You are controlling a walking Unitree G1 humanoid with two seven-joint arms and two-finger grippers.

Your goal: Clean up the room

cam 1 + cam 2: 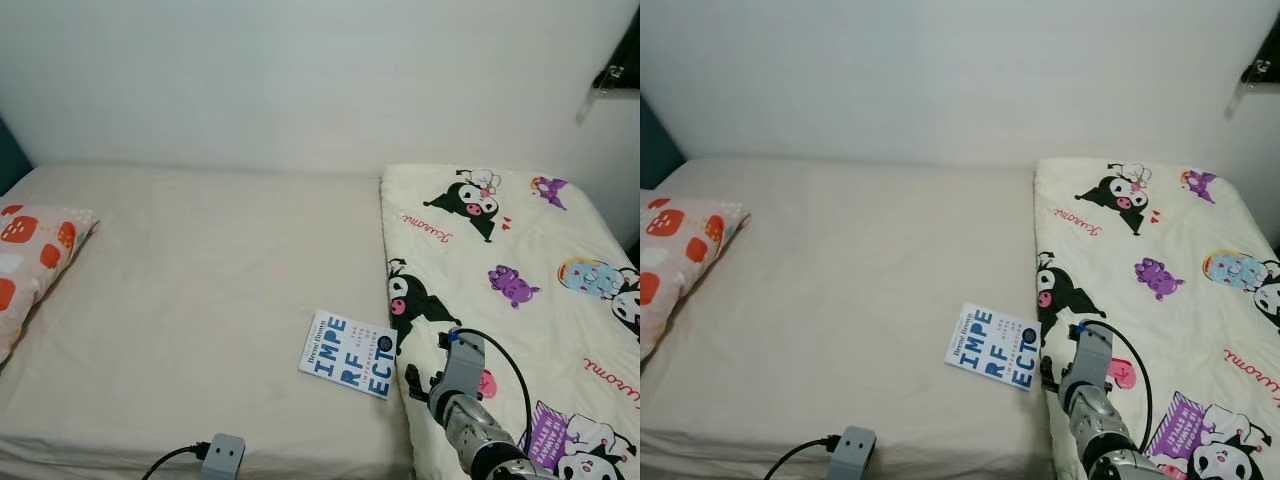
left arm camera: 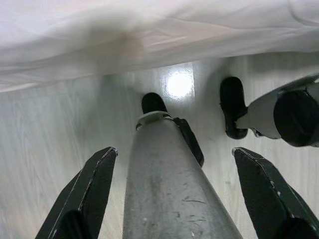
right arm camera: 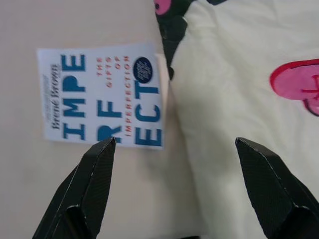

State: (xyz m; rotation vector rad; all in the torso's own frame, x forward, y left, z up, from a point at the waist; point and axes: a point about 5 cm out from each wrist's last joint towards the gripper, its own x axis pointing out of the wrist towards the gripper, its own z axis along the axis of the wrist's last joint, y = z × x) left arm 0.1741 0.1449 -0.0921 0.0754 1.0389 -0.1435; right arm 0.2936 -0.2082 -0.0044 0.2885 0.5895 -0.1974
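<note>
Black fingers of the right gripper (image 3: 174, 186) spread wide apart, holding nothing, touching nothing. It hovers above the near right part of the bed, over the seam where the blanket edge meets the bare sheet. Silver right arm (image 1: 470, 420) comes in from the near right, a black cable looping off its wrist.

Left gripper (image 2: 177, 194) hangs low off the near edge of the bed, fingers also wide open and empty, pointing down at pale wood-look floor (image 2: 45, 149). Between its fingers a silver robot leg (image 2: 169, 189) runs down to black feet; white bedding hangs above the floor. From the head, only the grey wrist block (image 1: 223, 458) with its cable shows at the near edge.

Book (image 1: 350, 354) lies flat on the beige sheet (image 1: 200, 300), cover up, just left of the blanket edge, slightly rotated. White cover, big blue block letters "IMPE / RF / ECT", smaller red lettering down the side, a dark blue round badge, author name along the top edge. In the right wrist view the book sits just beyond the gripper's left finger, its right edge touching or slipping just under the blanket; cannot tell which.

Cream blanket (image 1: 520, 260) with black-and-white cartoon characters, purple and pink prints covers the right part of the bed, near to far.

Pillow (image 1: 35, 255) with orange-red patches rests at the left edge, well apart from the book.

White wall (image 1: 300, 80) at the far side.
</note>
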